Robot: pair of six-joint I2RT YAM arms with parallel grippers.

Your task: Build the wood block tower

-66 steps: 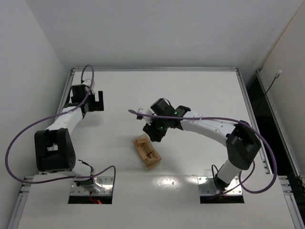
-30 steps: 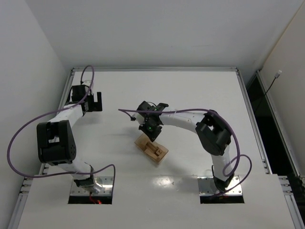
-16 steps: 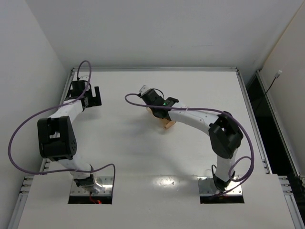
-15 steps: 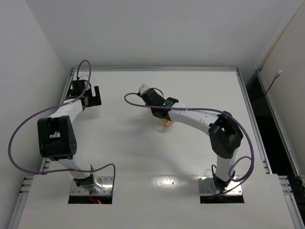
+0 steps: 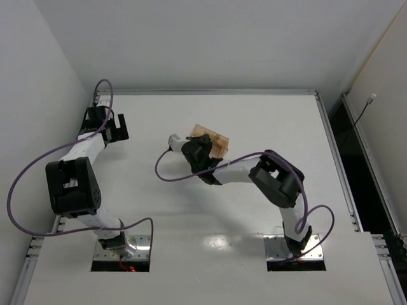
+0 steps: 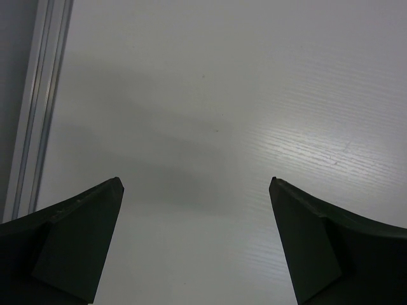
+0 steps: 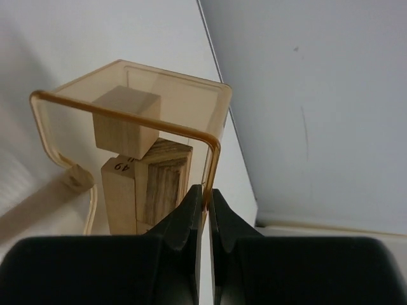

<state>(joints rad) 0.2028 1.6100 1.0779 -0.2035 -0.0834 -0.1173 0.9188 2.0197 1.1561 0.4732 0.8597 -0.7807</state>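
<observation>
Near mid-table, the right gripper (image 7: 205, 194) pinches one wall of the tray (image 7: 181, 95). The wood blocks (image 7: 125, 124) sit inside at its 12 o'clock. The left gripper (image 6: 197, 185), jaws wide, hangs well apart at 9 o'clock.

One tan tray (image 7: 172, 74), four visible wood blocks (image 7: 125, 124), two arms (image 5: 81, 151)

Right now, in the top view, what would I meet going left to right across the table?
left gripper → tray → right elbow
</observation>
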